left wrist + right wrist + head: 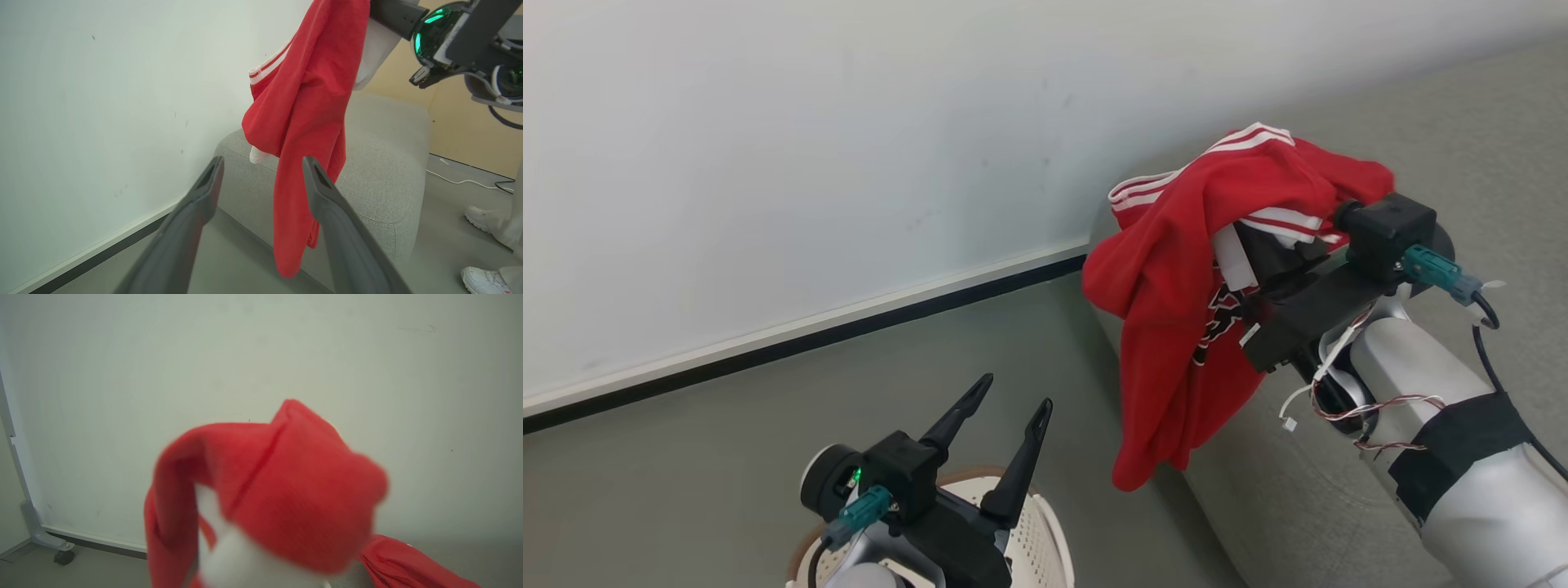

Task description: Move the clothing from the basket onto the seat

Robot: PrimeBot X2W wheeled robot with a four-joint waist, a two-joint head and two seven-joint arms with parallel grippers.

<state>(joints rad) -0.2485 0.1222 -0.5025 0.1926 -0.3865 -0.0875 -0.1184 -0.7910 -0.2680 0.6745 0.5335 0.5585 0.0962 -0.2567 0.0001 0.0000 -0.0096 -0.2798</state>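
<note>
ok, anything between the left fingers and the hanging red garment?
Nothing. In the head view the gap between the left fingers and the red garment is bare, grey floor behind.

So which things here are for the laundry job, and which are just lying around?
For the job:
- red clothing, hanging in the air
- grey seat
- white basket

Just around:
- white cable on the floor
- a person's white shoes
- caster under the wall board

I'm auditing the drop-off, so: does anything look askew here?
Yes. The red garment is bunched over the right end effector, covering it, and dangles past the edge of the seat toward the floor.
</note>
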